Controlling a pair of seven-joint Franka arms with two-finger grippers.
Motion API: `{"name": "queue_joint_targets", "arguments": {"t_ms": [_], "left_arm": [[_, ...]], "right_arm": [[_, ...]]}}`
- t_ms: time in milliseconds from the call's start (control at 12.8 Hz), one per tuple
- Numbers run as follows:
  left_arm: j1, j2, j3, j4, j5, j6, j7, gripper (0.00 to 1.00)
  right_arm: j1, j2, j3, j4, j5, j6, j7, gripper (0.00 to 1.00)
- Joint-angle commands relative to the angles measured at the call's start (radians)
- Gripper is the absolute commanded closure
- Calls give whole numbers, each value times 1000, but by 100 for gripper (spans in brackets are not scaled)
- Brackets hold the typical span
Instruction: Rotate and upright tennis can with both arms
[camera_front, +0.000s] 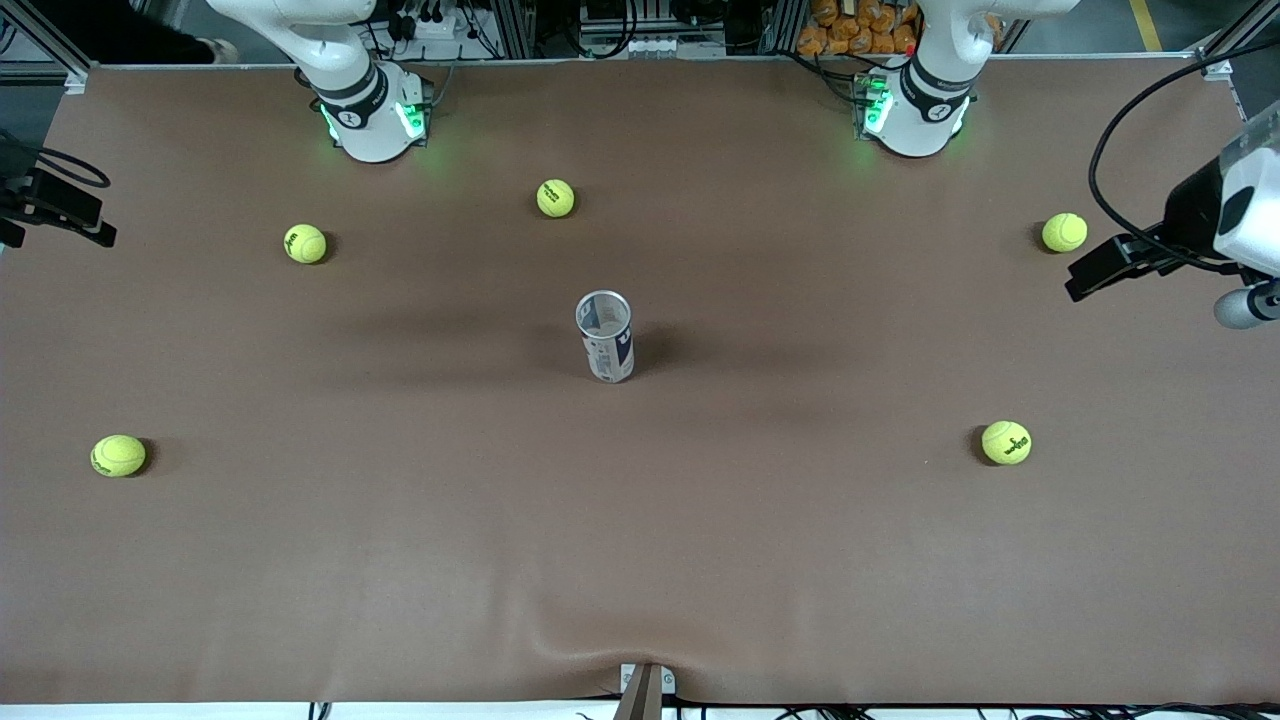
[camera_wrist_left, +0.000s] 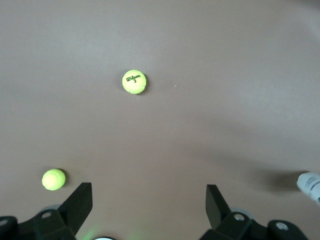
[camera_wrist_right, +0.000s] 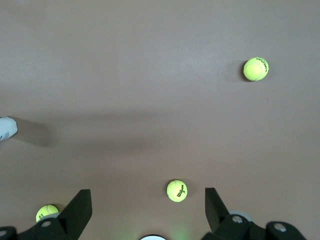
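Note:
The tennis can (camera_front: 605, 337) stands upright near the middle of the table, its silvery rim on top and its white and dark blue label facing the front camera. An edge of the can (camera_wrist_left: 310, 185) shows in the left wrist view, and an edge of the can (camera_wrist_right: 6, 128) shows in the right wrist view. My left gripper (camera_wrist_left: 149, 201) hangs open high over bare table near its base (camera_front: 915, 112). My right gripper (camera_wrist_right: 147, 204) is open too, high over the table by its base (camera_front: 372, 118), with a ball far below. Neither holds anything.
Several yellow-green tennis balls lie scattered: one (camera_front: 555, 197) between the bases, one (camera_front: 305, 243) and one (camera_front: 118, 455) toward the right arm's end, one (camera_front: 1064, 232) and one (camera_front: 1006, 442) toward the left arm's end. Black equipment (camera_front: 1140, 255) overhangs that end.

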Motion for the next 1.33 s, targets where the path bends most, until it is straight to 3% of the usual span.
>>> {"name": "queue_joint_targets", "arguments": {"t_ms": [0,156,546,1249], "left_arm": [[104,-84,-62,-123,6,62,95,0],[176,-117,-101,-184,6,92,158,0],[294,-137,-179,-214,9,96,224,0],[313,-160,-182,-201,14,89,248,0]], "right_arm": [[4,2,1,11,-12,-7,-9,0],[4,2,1,10,-12,-7,-9,0],[4,4,1,10,-12,-7,-9,0],[5,4,1,7,-12,-7,-9,0]]}}
